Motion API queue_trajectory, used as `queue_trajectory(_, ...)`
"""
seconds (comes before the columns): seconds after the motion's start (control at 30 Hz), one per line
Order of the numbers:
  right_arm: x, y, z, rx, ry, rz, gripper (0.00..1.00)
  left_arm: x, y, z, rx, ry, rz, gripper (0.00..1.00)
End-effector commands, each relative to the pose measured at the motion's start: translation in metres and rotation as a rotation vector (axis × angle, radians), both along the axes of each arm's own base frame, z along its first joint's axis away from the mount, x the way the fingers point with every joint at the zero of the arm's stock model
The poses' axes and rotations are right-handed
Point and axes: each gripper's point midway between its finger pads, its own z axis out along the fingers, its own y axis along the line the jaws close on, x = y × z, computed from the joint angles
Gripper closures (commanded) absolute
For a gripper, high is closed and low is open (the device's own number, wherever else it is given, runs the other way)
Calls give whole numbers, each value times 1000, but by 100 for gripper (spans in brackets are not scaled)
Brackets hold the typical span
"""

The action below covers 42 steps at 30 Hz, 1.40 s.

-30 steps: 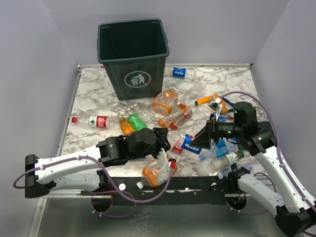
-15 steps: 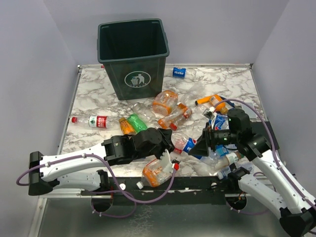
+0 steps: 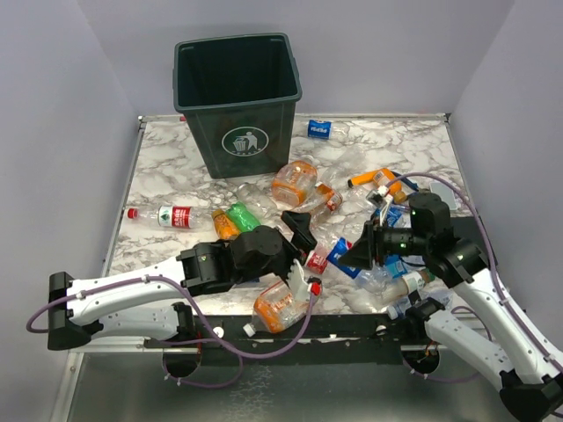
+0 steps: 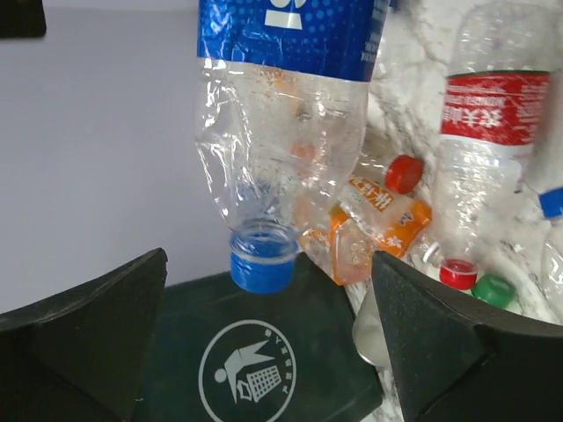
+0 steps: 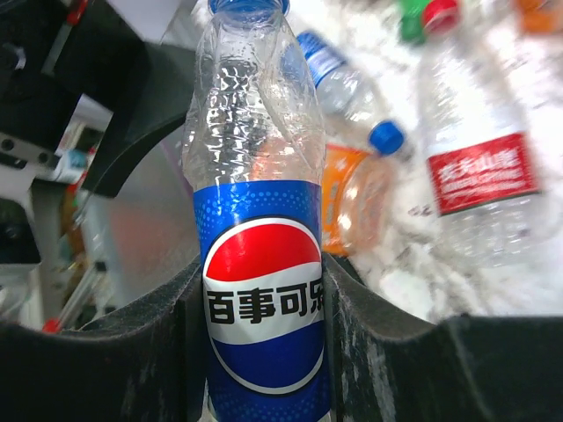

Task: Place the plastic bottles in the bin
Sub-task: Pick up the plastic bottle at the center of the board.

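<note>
Plastic this thin should dent, so my right gripper [image 5: 262, 277] pinches the Pepsi bottle [image 5: 260, 211] at its label; left gripper [image 4: 268, 281] gapes empty.

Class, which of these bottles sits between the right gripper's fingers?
The Pepsi bottle, with a blue label and blue cap, clamped at its label by the right gripper. The rest lie loose.

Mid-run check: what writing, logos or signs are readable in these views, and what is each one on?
"百事可乐", last character curving partly out of view, over a red, white and blue round logo: blue-label bottle.
White litter sign, small lettering at its rim: front of the bin.
White characters on the red-label bottle: "农夫山泉".
Print on the orange-label bottle: too small.
White letters on the far bottle: too small.
</note>
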Motion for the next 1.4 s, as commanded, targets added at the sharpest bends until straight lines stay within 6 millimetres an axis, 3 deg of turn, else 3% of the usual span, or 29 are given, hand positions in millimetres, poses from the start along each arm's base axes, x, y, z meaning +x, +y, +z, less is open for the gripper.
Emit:
queue_trajectory(0.0,39,-16,38,-19,-206,-239,63,13,6,40,-270,40,160,1)
queue_trajectory(0.17,64,-28,80,118,-422,-423,63,18,9,78,-689,310,362,1)
queue_trajectory(0.27,72,-28,101,251,-512,-481,62,10,-2,99,-923,536,379,1)
queue_trajectory(0.37,81,-25,105,345,-545,-514,62,-7,-19,133,-1211,810,270,1)
queue_trajectory(0.5,87,-18,101,415,-550,-502,62,15,-25,154,-1559,1158,319,1)
queue_trajectory(0.6,84,-17,103,455,-567,-494,63,53,-29,148,-1620,1348,429,1)
queue_trajectory(0.7,80,-16,107,468,-588,-476,63,93,-13,152,-1709,1547,392,1)
queue_trajectory(0.8,79,-16,107,468,-588,-466,63,111,-10,152,-1705,1672,325,1)
queue_trajectory(0.93,77,-13,102,469,-574,-452,63,108,-25,159,-1640,1718,239,1)
queue_trajectory(1.17,79,-13,95,462,-551,-459,63,92,-25,185,-1583,1639,100,1)
queue_trajectory(1.37,80,-2,96,513,-515,-416,63,87,-41,170,-1511,1615,106,1)
